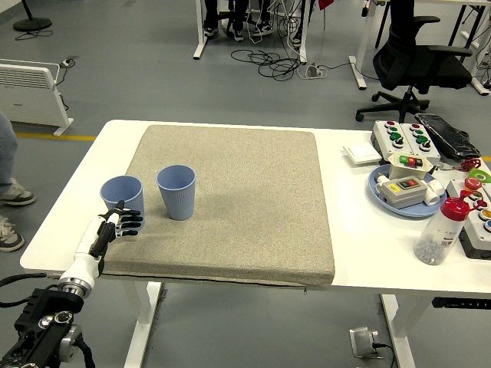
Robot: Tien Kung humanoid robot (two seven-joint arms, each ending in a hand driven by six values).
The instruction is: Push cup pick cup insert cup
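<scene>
Blue cups, two: left cup (122, 195), right cup (176, 192), grey mat (253, 207), left hand (116, 224) fingers (130, 222) curled, touching left cup, grasping nothing

- The left arm (46, 318) has black, blocky segments at its lower end, with metal fittings and small screws showing on the housings.
- A thin black cable (15, 281) loops out beside the arm's lower part.
- A silver-white, rounded wrist collar (77, 274) joins the arm to the hand.
- The left hand (107, 230) has a white back with a black strip along it.
- Its fingers (129, 222) are black and jointed in short segments.
</scene>
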